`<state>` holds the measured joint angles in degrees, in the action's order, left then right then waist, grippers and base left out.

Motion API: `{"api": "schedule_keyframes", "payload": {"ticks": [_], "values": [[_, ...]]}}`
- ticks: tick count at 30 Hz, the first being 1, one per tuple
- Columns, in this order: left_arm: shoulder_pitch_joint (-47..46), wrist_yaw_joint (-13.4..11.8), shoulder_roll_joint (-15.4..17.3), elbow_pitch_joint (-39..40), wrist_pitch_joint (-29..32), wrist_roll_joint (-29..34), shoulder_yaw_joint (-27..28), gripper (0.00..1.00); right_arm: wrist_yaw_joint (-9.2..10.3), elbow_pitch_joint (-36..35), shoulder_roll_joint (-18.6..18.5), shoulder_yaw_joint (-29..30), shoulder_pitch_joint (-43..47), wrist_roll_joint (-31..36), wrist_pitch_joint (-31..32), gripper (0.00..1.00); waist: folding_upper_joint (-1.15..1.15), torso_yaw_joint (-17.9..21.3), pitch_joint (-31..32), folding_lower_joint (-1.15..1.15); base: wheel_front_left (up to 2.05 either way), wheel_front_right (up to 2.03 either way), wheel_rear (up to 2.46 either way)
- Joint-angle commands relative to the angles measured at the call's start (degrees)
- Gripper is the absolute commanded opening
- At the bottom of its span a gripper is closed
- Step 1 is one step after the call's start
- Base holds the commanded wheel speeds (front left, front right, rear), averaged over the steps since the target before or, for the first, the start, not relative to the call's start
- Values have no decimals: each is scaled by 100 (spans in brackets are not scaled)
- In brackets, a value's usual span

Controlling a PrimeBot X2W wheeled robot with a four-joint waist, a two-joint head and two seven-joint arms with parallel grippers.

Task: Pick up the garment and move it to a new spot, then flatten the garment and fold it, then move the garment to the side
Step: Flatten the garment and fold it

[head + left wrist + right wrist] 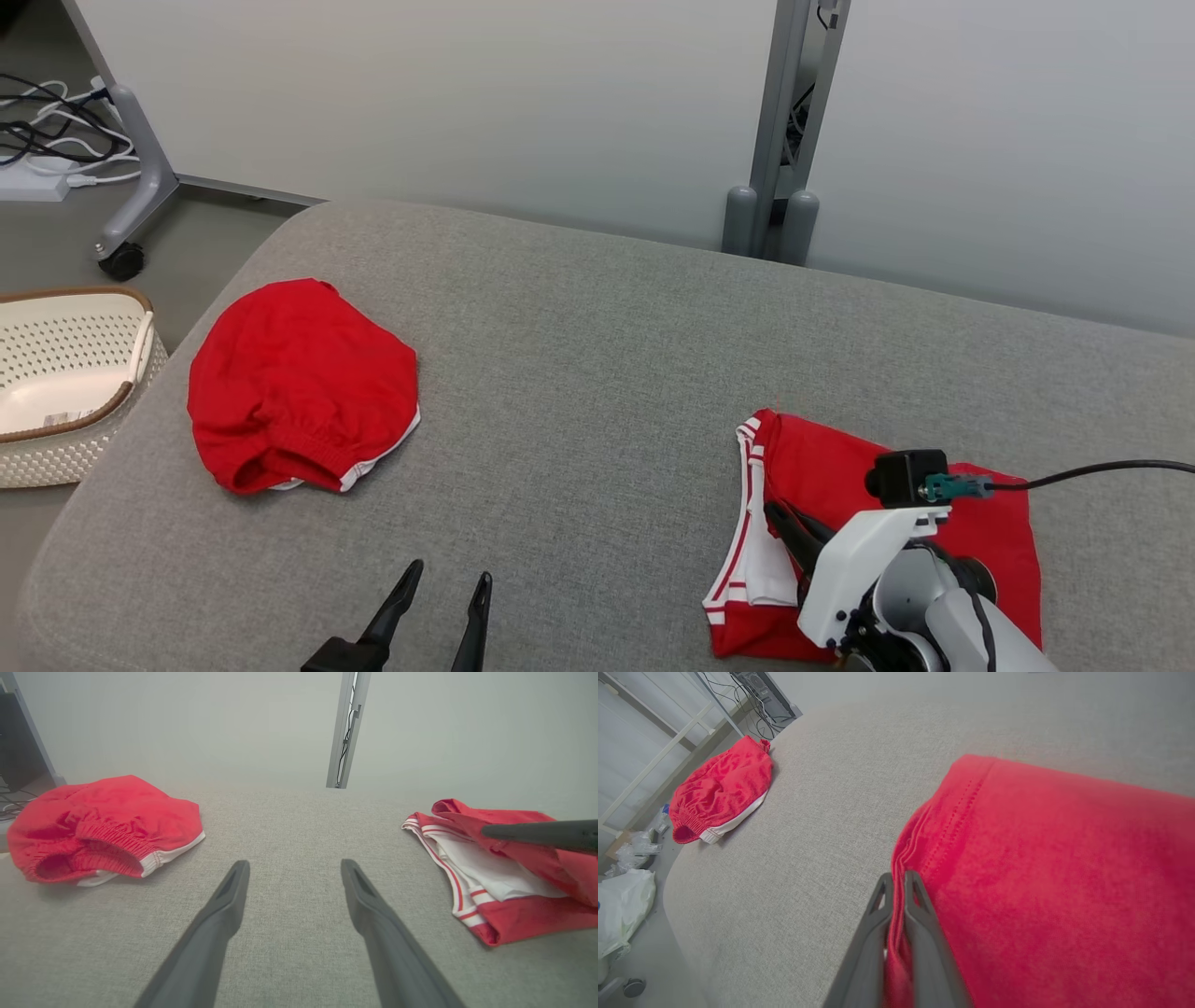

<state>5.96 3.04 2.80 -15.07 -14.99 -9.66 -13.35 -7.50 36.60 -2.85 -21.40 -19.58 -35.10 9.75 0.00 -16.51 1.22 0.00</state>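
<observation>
The garment (822, 457), red with white striped trim and a white lining, lies folded at the right front of the grey cushioned surface (597, 355). My right gripper (782, 515) is shut on its red edge; in the right wrist view the two fingers (920, 914) press together with a fold of the red cloth (1041, 858) between them. From the left wrist, the garment (504, 910) shows at right with a dark right finger (537, 833) across it. My left gripper (450, 574) hangs open over bare fabric at the front middle, its tips (294, 865) holding nothing.
A second red garment, shorts with an elastic waistband (299, 383) (103, 816) (721, 788), lies bunched at the left. A white perforated basket (56, 373) stands off the left edge. A castered stand (140, 187) and cables sit behind it; grey partition posts (780, 140) rise at the back.
</observation>
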Motion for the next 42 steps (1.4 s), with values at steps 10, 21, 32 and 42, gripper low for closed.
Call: {"api": "schedule_keyframes", "payload": {"ticks": [10,21,32,42], "values": [[-104,37,21,-45,-19,21,15,100,2,763,-16,-583,-340,-624,-379,0,0,-87,-11,0,0,0,0],[-5,-41,21,-40,-19,18,99,100,2,1052,-28,-930,-816,-1405,-1231,100,0,176,70,0,0,0,0],[-34,-210,21,55,-19,-261,170,100,2,1122,-485,-727,-810,-588,-2214,100,0,779,211,0,0,0,0],[-51,-347,22,83,-19,-349,164,100,2,-49,-1014,198,277,802,-2502,100,0,1218,312,0,0,0,0]]}}
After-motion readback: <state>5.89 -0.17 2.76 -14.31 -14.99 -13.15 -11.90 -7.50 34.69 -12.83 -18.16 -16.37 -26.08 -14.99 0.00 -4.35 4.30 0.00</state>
